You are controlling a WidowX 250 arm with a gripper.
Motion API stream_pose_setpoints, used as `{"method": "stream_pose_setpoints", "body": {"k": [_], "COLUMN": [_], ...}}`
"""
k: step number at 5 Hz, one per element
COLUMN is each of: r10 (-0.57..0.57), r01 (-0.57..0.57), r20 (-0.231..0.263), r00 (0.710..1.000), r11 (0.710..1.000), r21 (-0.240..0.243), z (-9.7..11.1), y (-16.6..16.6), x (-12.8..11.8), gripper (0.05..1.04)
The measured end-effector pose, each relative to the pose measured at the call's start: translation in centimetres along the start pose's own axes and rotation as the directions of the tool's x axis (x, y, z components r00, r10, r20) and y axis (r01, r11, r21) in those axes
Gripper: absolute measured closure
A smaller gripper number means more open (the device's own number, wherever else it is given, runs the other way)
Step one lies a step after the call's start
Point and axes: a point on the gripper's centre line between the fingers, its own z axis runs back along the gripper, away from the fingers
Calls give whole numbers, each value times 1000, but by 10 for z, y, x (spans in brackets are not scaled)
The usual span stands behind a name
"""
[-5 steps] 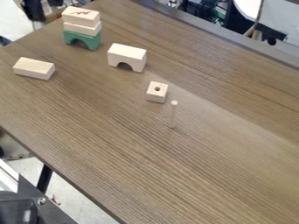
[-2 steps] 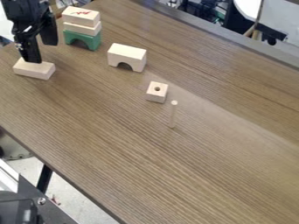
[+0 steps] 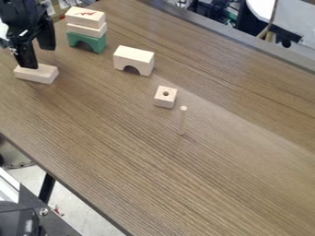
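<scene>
Gripper [image 3: 37, 58] has shifted slightly toward the left edge of the view since the last frame; it was out of view in the first one. Blocks and dowel look unmoved.

Jaws: spread, visible gap between the two fingers, nothing clamped. One fingertip comes down at the flat rectangular block [image 3: 38, 75], over its back part; contact or just above, can't tell. Other finger hangs higher, off toward the stack side. Rectangular block lies on its broad face at the upper left of the table [image 3: 184, 184], so it looks steady, probably not relying on the gripper for support.

Stack beside it, apart from the gripper: green arch block [image 3: 87, 37] at the bottom, legs down, likely to give a flat top for the load. Plain wooden block [image 3: 87, 30] lies on that, red-marked block [image 3: 85, 17] on top. Layers roughly lined up, looks stable.

Natural wooden arch block [image 3: 133, 56] also stands legs down, cutout facing the camera side. Dowel [image 3: 183, 120] stands upright on its end; narrow base, so probably easy to knock over.

Containers: closest thing is the square block [image 3: 166, 97] with a round hole facing up. Dowel is near it, outside the hole; whether it would fit, can't tell.
</scene>
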Motion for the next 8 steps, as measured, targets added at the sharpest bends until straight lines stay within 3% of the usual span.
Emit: {"method": "stream_pose_setpoints", "body": {"k": [3,5,6,7,8], "r10": [10,14,76,102,86], "r01": [-11,-14,-74,-98,-81], "r20": [28,-5,-42,-64,-166], "r00": [1000,1000,996,993,982], "r11": [1000,997,996,993,996], "r21": [29,79,51,60,37], "z": [-6,-26,-28,-25,10], "y": [10,18,19,20,0], "x": [6,9,15,15,0], "gripper": [84,119,394,528,528]}}
